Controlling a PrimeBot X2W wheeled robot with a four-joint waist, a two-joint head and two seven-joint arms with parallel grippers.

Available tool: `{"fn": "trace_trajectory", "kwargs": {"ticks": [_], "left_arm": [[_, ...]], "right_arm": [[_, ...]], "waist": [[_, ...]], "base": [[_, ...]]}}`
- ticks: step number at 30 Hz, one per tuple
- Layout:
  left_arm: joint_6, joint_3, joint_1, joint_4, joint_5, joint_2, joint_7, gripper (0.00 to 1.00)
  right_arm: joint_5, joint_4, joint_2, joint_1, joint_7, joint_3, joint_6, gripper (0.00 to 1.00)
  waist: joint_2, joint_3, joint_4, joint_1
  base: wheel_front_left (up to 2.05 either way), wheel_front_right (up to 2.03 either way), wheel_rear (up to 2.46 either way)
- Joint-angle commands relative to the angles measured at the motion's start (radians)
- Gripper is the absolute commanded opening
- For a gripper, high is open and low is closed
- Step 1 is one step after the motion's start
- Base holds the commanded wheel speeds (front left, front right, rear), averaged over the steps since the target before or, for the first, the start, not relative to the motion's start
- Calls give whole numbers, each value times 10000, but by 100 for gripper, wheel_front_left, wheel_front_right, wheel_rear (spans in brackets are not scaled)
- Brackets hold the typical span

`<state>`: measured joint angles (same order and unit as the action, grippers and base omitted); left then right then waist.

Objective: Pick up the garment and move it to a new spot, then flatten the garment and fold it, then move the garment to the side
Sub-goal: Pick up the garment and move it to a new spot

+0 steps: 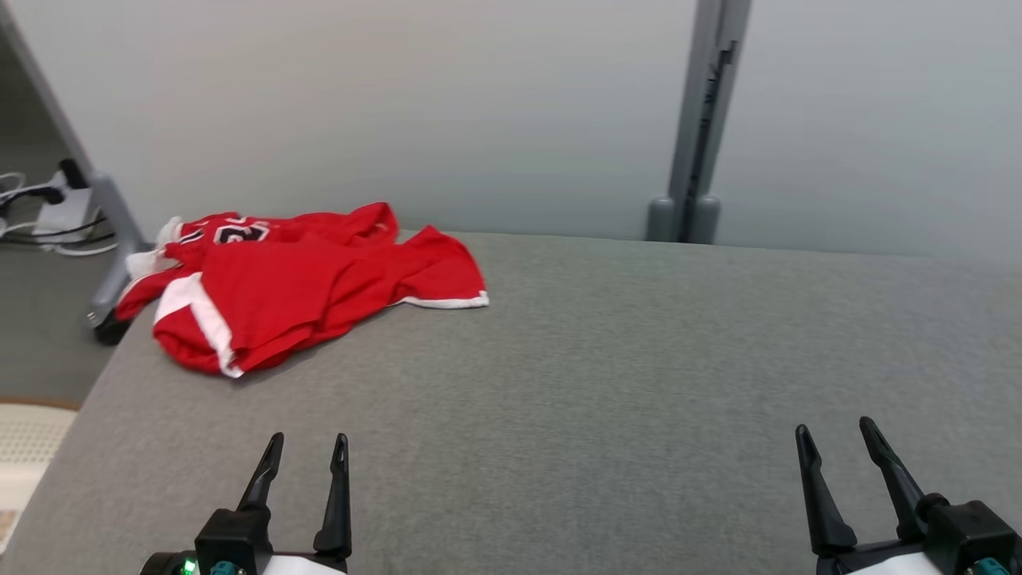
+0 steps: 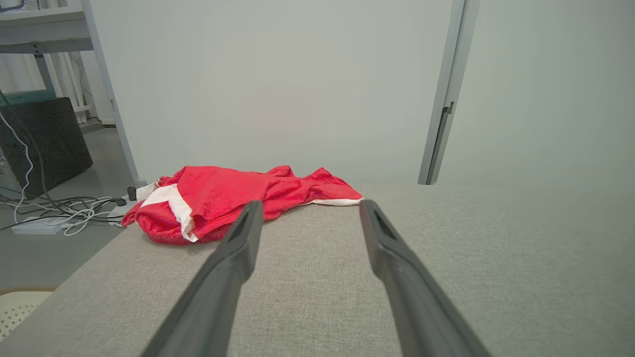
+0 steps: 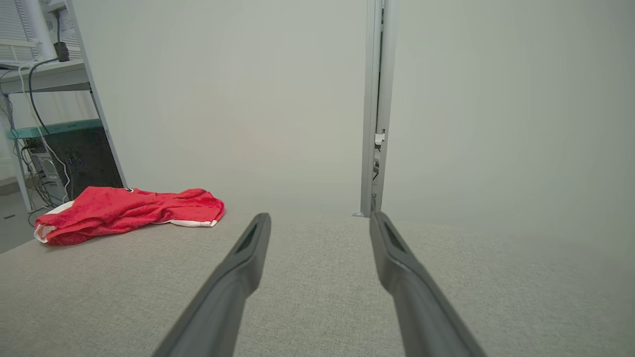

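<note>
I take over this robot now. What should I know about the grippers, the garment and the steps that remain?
Left gripper: open, empty, low over the near edge of the grey surface.
Right gripper: open, empty, near edge on the right.
Garment: red with white trim, crumpled at the far left corner, touched by neither gripper.
Done: nothing that shows; the garment is not flat or folded.
Left: pick it up, move it to a new spot, flatten, fold, move aside. The left gripper is the nearer one.
</note>
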<state>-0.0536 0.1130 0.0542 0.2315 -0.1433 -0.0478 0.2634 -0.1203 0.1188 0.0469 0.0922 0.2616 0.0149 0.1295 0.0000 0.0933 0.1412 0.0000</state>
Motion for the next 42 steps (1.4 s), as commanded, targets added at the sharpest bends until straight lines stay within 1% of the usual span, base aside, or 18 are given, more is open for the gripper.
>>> {"fn": "trace_trajectory", "kwargs": {"ticks": [1,10,13,15,20,23,29,31,32,35,38,42], "left_arm": [[52,-37,-76,8,97,-59,21,100],[100,-269,-63,-71,203,-191,22,100],[106,-385,23,-112,199,-223,22,100],[37,-523,114,-211,135,-222,21,100],[-12,-734,295,-481,92,-186,21,100],[69,-772,414,-485,151,-197,21,100],[228,-902,156,-382,68,-259,21,100],[465,-937,-203,-340,1,-402,21,100],[465,-937,-203,-340,1,-402,21,100],[634,-1031,-817,-334,2,-633,21,100],[811,-1082,-1601,-248,54,-968,11,100],[1023,-999,-2954,-117,204,-1493,-368,100]], "right_arm": [[-66,-36,68,37,53,-24,22,100],[-213,-62,63,-139,53,144,22,100],[-237,-66,63,-203,53,236,21,100],[-196,-58,65,-323,53,378,21,100],[-104,67,69,-544,53,549,21,100],[-65,98,68,-550,53,549,21,100],[-5,94,65,-283,53,274,21,100],[67,27,69,-236,53,169,21,100],[67,27,69,-236,53,169,21,100],[247,-35,68,-260,53,98,19,100],[436,-138,66,-362,53,59,19,100],[669,-267,68,-665,51,68,18,100]], "waist": [[0,-18,560,0],[0,-102,2574,0],[0,-122,3054,0],[0,-240,3175,0],[0,-404,3308,0],[0,-459,3348,0],[0,-500,3378,0],[0,-669,3195,0],[0,-669,3195,0],[0,-922,2898,0],[0,-1258,2569,0],[0,-1875,2073,0]], "base": [[0,0,0],[0,0,0],[0,0,0],[0,0,0],[0,0,0],[0,0,0],[0,0,0],[0,0,0],[0,0,0],[0,0,0],[0,0,0],[0,0,0]]}}
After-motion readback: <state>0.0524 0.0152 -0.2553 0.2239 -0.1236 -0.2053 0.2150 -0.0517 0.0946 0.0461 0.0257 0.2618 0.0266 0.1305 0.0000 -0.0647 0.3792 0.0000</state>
